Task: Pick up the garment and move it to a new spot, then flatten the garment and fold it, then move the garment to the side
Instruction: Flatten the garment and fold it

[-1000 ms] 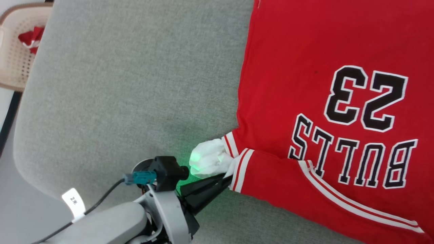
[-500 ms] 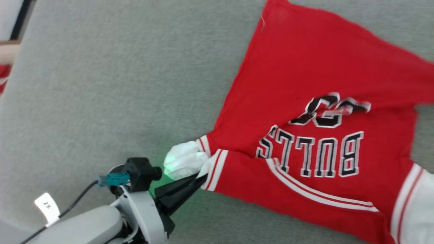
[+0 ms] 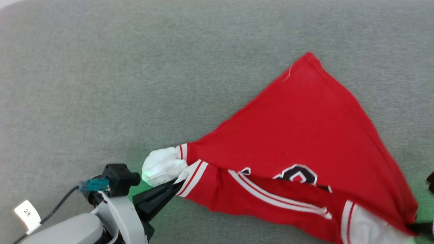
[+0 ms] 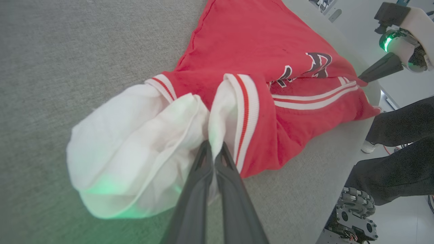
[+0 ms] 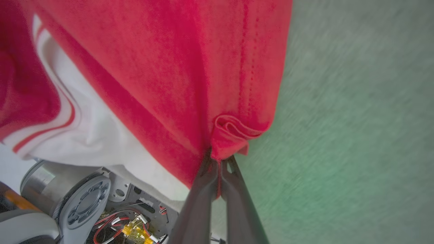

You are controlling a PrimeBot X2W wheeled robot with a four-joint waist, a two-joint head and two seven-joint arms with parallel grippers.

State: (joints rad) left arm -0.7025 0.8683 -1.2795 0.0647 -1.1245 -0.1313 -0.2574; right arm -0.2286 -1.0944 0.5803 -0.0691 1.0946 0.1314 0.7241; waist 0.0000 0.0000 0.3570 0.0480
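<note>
The garment (image 3: 305, 135), red with white sleeves and striped trim, lies bunched into a triangle on the grey table (image 3: 135, 84), its print mostly folded under. My left gripper (image 3: 176, 184) is shut on the white sleeve by the striped seam, seen close at the left gripper (image 4: 213, 149) and the sleeve (image 4: 135, 152). My right gripper (image 3: 418, 228) is shut on a folded bit of red hem at the garment's other end, seen close at the right gripper (image 5: 218, 159) and the hem (image 5: 234, 132). The right gripper (image 4: 373, 73) also appears in the left wrist view, pinching the cloth at the table's edge.
Grey cloth covers the table (image 4: 67, 51) to the left of and beyond the garment. A person's dark-trousered legs (image 4: 400, 169) stand by the table's rounded edge, above my wheeled base (image 4: 356, 217). The base's wheel (image 5: 84, 203) sits under the hanging cloth.
The head camera has shifted. The garment, flat a second ago with its print showing, has been drawn together and folded over itself while both grippers keep their hold.
</note>
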